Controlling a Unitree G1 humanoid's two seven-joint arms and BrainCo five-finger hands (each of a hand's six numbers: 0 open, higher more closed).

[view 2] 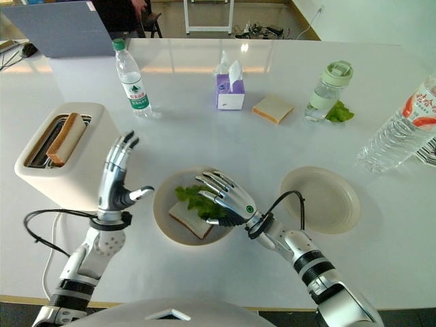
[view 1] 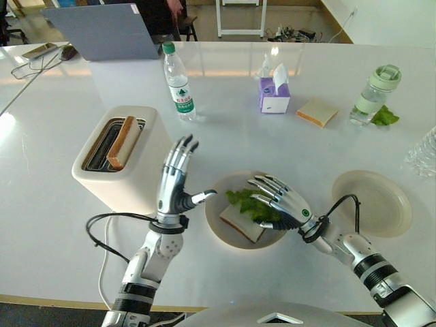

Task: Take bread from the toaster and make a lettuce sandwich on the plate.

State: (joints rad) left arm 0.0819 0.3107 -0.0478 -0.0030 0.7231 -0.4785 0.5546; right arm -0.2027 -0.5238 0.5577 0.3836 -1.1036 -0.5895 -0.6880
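Observation:
A cream toaster (view 1: 116,160) stands at the left with one bread slice (view 1: 125,141) upright in its slot. My left hand (view 1: 175,178) is raised just right of the toaster, fingers spread and open, holding nothing. In front of me a beige plate (view 1: 221,235) carries a bread slice (view 1: 240,222) with a green lettuce leaf (view 1: 251,204) on top. My right hand (view 1: 281,201) hovers over the plate's right side, fingers spread above the lettuce and open. Another bread slice (view 1: 317,112) lies on the table at the back right, with more lettuce (view 1: 385,116) further right.
A second, bare plate (view 1: 372,202) sits to the right. A water bottle (view 1: 178,83), a purple tissue box (view 1: 274,94) and a green-lidded bottle (view 1: 375,94) stand at the back. A laptop (view 1: 102,30) is at the far left, another plastic bottle (view 2: 398,133) at the right edge.

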